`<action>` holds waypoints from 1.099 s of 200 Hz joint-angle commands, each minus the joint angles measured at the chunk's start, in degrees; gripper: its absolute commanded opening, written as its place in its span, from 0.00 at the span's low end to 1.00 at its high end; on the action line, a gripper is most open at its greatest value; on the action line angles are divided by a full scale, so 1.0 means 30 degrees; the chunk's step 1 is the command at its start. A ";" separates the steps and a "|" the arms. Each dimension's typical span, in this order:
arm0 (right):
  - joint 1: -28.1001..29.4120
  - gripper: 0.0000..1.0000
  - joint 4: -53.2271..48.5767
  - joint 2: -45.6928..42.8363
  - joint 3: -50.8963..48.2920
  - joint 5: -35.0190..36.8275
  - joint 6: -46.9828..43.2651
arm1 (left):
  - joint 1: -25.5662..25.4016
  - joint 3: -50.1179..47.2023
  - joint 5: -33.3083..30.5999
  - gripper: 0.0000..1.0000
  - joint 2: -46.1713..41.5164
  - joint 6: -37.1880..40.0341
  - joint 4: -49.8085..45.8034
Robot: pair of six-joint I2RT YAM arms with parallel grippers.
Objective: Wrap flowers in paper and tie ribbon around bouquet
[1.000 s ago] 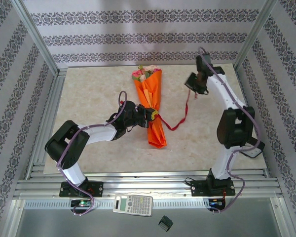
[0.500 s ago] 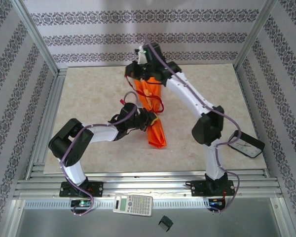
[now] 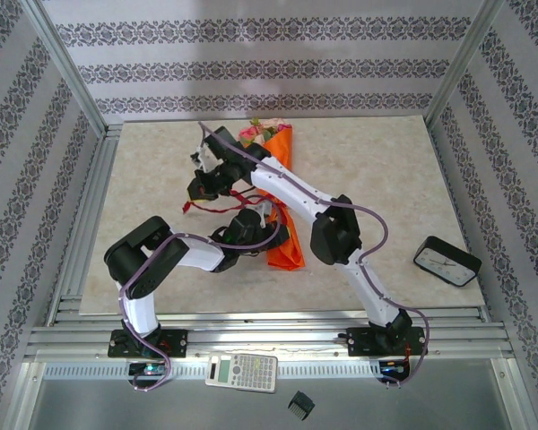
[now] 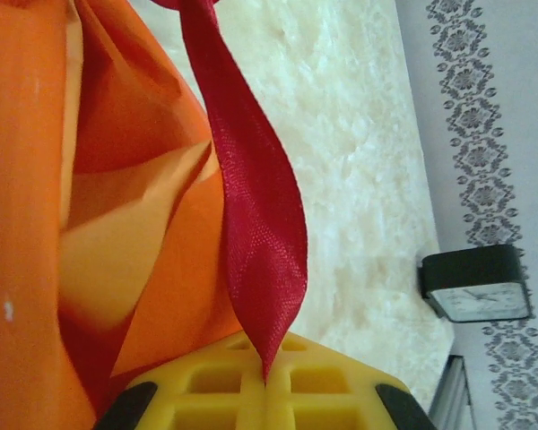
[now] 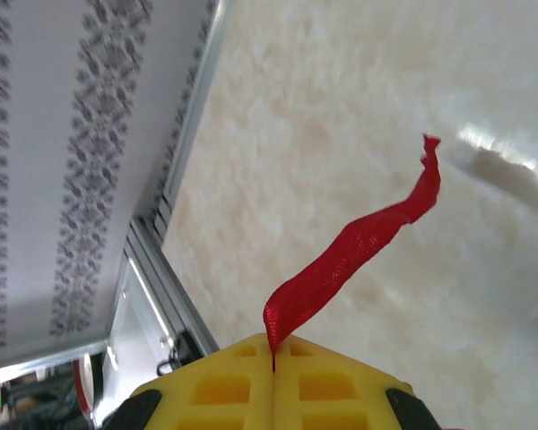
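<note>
The bouquet [image 3: 281,159] lies lengthwise at the table's middle, an orange paper [image 4: 117,224] cone with pink and cream flowers [image 3: 258,134] at its far end. My left gripper [image 3: 262,229] sits against the cone's lower part, its yellow jaws [image 4: 267,376] shut on one end of the dark red ribbon [image 4: 255,215]. My right arm reaches across the cone to its left side. There my right gripper [image 3: 195,190] is shut [image 5: 273,363] on the ribbon's other end [image 5: 359,246], whose free tip hangs loose over the table. A ribbon stretch [image 3: 217,208] runs between the two grippers.
A black clock [image 3: 446,262] lies at the table's right near edge and also appears in the left wrist view [image 4: 480,287]. A calculator [image 3: 241,371] and a small black part [image 3: 300,405] lie off the table in front. Aluminium rails [image 3: 90,224] bound the left side.
My right arm swung from the back right over the bouquet to its left side, carrying its ribbon end across the cone. My left gripper kept its hold beside the cone.
</note>
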 commanded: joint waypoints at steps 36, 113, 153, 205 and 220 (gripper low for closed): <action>0.0175 0.35 -0.3145 -0.1829 -0.0404 0.1012 -0.3251 | -0.0168 -0.0122 -0.0550 0.00 -0.0118 0.1216 0.1286; -0.4033 0.55 -0.3246 -0.6081 -0.0055 0.5172 0.0012 | 0.0440 0.1216 0.0276 0.00 -0.2613 -0.0963 -0.1303; -0.5606 0.40 -0.1059 -1.2454 -0.8709 1.1248 0.4551 | 0.2831 0.2976 0.2872 0.00 -0.3408 -0.4966 -0.4244; -0.1311 0.30 0.0092 -1.7348 -1.8160 1.6869 0.9573 | 0.6458 0.5883 0.9232 0.00 -0.0953 -0.9461 -0.6421; 0.0502 0.31 0.0621 -1.6553 -1.8508 1.7225 1.0305 | 0.7226 0.6125 0.9745 0.00 -0.0747 -0.9649 -0.7085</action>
